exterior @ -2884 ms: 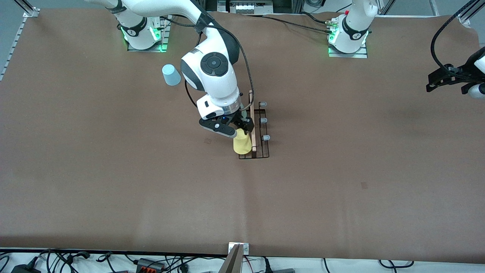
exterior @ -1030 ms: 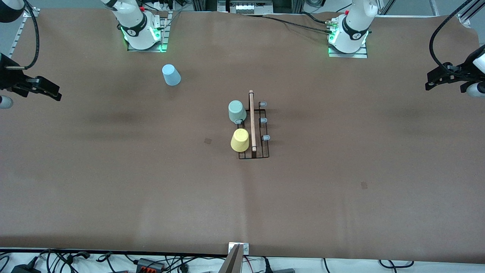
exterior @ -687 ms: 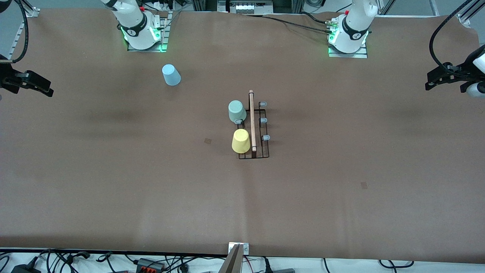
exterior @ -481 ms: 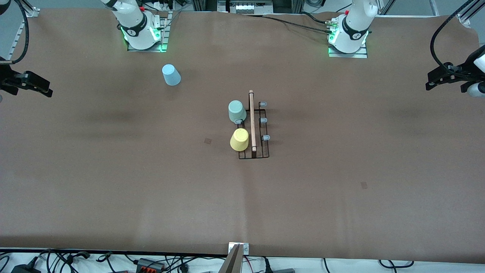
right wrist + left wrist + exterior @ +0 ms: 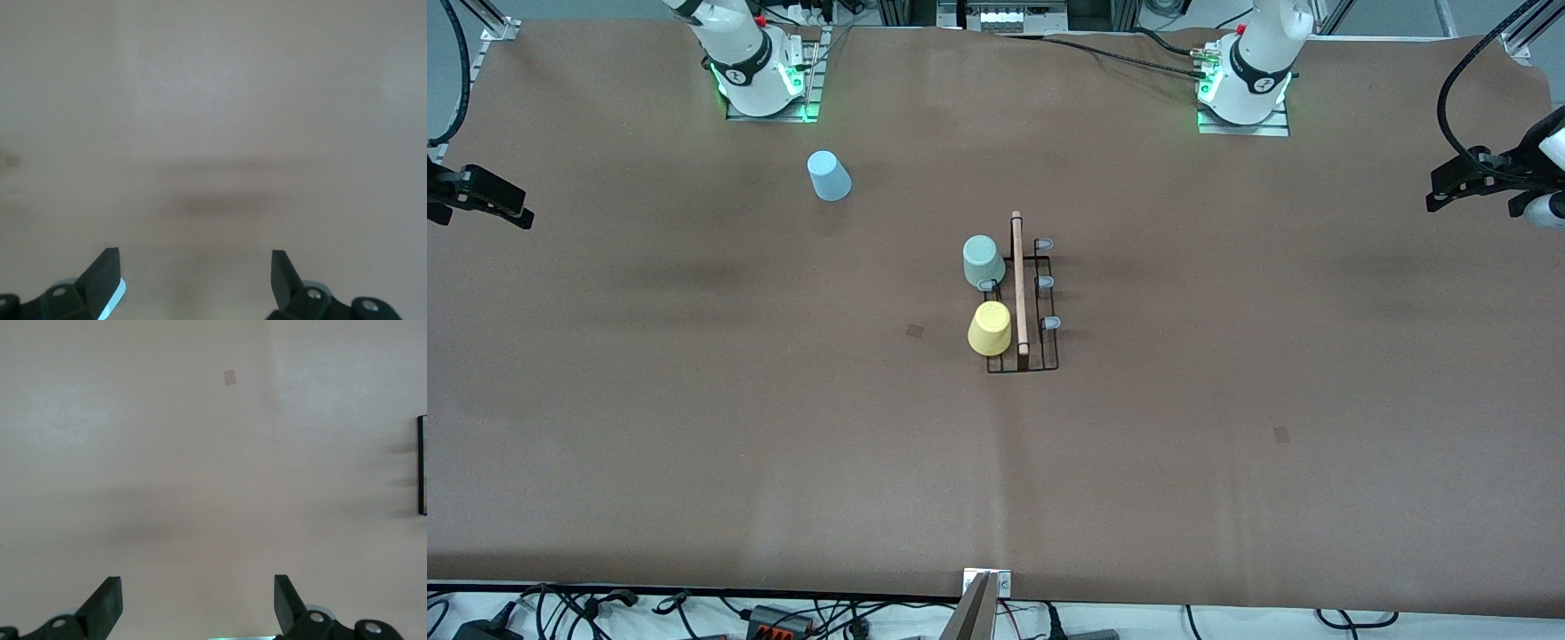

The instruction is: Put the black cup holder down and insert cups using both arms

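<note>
Item one, black cup holder [image 5: 1023,307]: I see it at mid-table, its wooden rod handle [image 5: 1018,283] running toward the front camera. Item two, mint green cup [image 5: 983,260]: upside down on the holder's side toward the right arm's end. Item three, yellow cup [image 5: 991,329]: upside down on the same side, nearer the camera. Item four, light blue cup [image 5: 829,175]: upside down on the table [image 5: 694,427], well apart, near the right arm's base. Left gripper [image 5: 197,603]: over bare table at its own end, jaws wide apart, holding nothing. Right gripper [image 5: 193,280]: likewise at its end.
</note>
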`<state>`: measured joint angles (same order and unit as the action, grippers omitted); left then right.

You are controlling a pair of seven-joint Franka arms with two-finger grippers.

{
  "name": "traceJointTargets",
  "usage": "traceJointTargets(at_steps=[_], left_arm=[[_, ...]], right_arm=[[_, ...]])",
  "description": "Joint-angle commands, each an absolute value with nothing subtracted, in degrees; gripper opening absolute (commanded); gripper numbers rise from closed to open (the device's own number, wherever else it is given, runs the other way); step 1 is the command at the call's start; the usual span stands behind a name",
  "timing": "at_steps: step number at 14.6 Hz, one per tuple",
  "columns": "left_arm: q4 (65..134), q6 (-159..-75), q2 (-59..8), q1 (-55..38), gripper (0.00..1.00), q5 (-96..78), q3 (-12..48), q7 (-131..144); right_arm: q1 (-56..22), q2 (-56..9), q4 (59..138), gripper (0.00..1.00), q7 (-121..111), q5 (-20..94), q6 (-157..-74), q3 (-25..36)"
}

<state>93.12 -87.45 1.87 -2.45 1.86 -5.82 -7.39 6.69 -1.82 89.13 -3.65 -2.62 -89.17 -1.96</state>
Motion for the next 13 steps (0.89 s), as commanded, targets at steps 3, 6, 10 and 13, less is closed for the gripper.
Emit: traceJointTargets(at_steps=[3,6,10,13], left_arm=[[92.29,-86.48,2.02,-2.9,1.0,1.32,-5.89,-7.73],[92.29,-86.4,2.02,-2.81,1.0,1.32,-5.8,-7.82],[92.29,-86.4,2.02,-2.29,1.0,1.32,-5.8,-8.26],[92.29,-86.31,2.02,-2.29,1.0,1.32,-5.89,-8.35]], right_arm=[[6.24,-2.55,87.45,1.0,-4.92,-1.58,-86.75,-1.23],[6.07,-2.64,87.45,1.0,-4.92,-1.84,-86.92,-1.14],[6.33,-2.81,87.36,1.0,-4.92,-1.76,-87.27,-1.14],[6.33,-3.08,87.45,1.0,-5.01,-1.76,-86.75,-1.23]])
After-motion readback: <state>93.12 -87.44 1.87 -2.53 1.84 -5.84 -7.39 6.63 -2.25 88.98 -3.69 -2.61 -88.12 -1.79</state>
